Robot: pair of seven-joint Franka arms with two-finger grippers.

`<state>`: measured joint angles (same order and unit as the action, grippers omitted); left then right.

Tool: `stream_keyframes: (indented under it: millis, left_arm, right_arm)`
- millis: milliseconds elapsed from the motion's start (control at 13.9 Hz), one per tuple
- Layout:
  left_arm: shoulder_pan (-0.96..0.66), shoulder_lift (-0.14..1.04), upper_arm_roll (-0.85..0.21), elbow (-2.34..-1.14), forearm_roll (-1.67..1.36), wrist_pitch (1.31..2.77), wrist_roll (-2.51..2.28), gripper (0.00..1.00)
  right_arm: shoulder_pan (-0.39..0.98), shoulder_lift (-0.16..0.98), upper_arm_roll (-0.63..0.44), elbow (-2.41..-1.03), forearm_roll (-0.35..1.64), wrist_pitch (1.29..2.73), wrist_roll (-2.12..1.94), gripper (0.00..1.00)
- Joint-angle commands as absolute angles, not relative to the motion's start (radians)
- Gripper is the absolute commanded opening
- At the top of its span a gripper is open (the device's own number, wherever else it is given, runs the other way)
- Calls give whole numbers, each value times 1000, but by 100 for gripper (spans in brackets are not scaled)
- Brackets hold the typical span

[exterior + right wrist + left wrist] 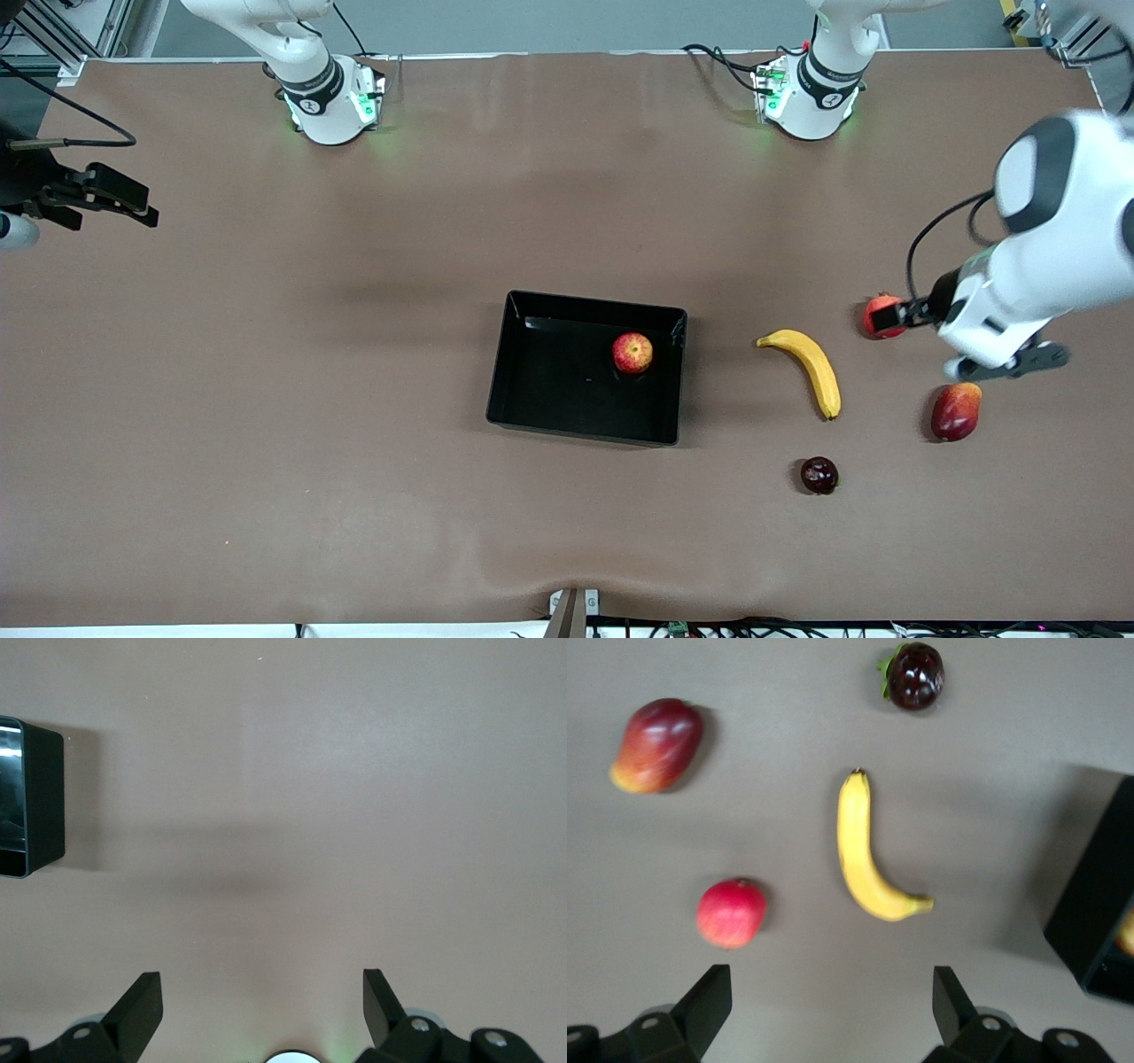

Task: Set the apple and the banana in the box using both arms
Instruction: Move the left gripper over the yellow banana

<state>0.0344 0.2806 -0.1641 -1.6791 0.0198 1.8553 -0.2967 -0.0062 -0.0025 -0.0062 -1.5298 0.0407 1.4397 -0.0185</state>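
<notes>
Nearest the front camera: small dark maroon round fruit [819,475] with a green leafy cap, on the brown table [266,399], toward the left arm's end.

Next: elongated dark red-orange fruit [955,411], closer to the left arm's end edge than the maroon fruit, lying flat.

Next: shallow rectangular glossy black plastic box [585,425] with low walls, near the table's middle. The small round red apple with yellow streaks [632,353] sits inside it, in the part toward the left arm's end and toward the robots' bases, close to the wall; contact with the wall not resolvable.

Single curved yellow banana [808,366] lies on the bare table beside the box, toward the left arm's end, apart from it, not in it. In the left wrist view the banana [869,856] lies between the plain red round fruit [731,912] and the box corner [1090,912].

Plain red round fruit [882,316] sits farther from the front camera than the banana, partly covered by the left arm's wrist.

Left gripper [833,1010]: fingers spread wide, nothing between them, up over the table at the left arm's end, near the red-orange fruit.

Right gripper [263,1008]: released, fingers wide apart and empty, over bare table by the right arm's end edge; this arm waits.
</notes>
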Motion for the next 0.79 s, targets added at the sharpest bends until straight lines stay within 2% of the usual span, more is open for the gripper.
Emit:
stream_keyframes:
  millis: [0,431,718]
  left_arm:
    - [41,281,-169,-1817,20,2038,-363,100]
    - [11,435,-166,-1865,23,2222,-495,100]
    - [11,494,-167,-1876,81,2253,-563,88]
  right_arm:
    - [-15,3,-2,-1514,57,1428,-26,100]
    - [-15,2,-2,-1514,57,1427,-26,100]
    - [-15,2,-2,-1514,57,1427,-26,100]
